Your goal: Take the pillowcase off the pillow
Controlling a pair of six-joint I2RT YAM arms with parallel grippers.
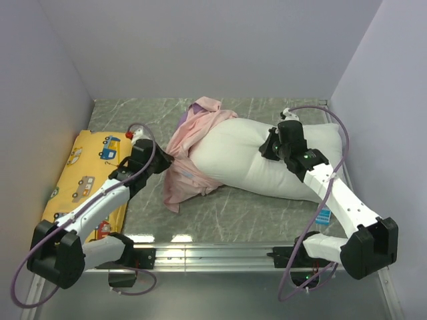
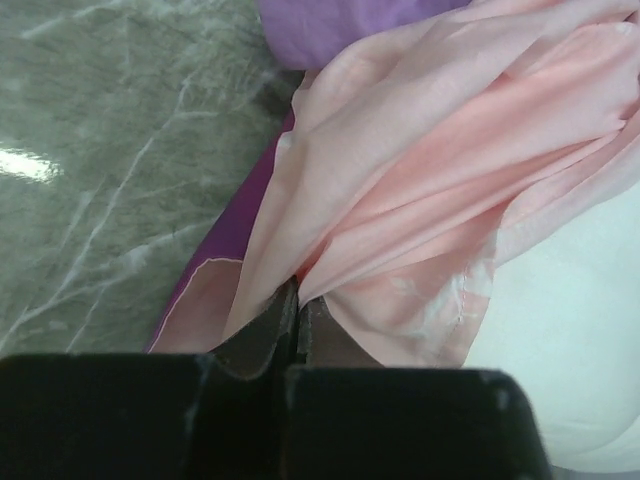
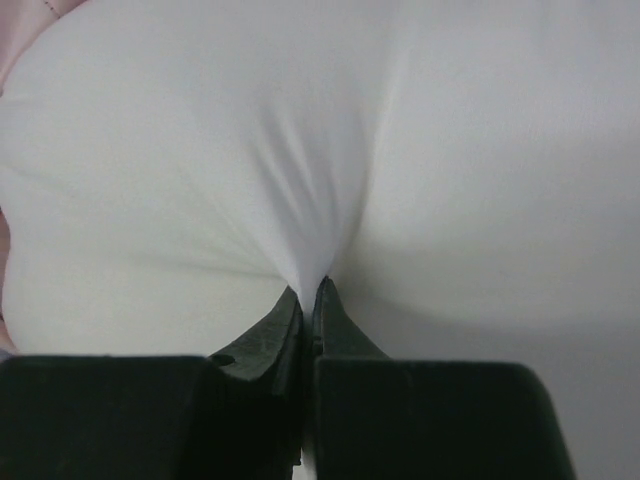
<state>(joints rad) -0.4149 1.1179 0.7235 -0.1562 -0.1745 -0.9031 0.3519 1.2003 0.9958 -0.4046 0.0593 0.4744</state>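
The white pillow (image 1: 250, 163) lies across the middle and right of the table. The pillowcase (image 1: 190, 143) is bunched inside out, pale pink, around the pillow's left end, with purple showing at its edges. My left gripper (image 1: 162, 159) is shut on a fold of the pillowcase (image 2: 420, 170) at its left side; its fingertips (image 2: 285, 310) pinch the pink cloth. My right gripper (image 1: 267, 148) is shut on a pinch of the pillow (image 3: 330, 150) near its middle; its fingertips (image 3: 290, 310) grip white fabric.
A yellow vehicle-print cushion (image 1: 83, 173) lies at the left under my left arm. Grey walls close in the left, back and right. A small blue-white tag (image 1: 325, 216) shows by the pillow's near right edge. A metal rail (image 1: 213, 255) runs along the front.
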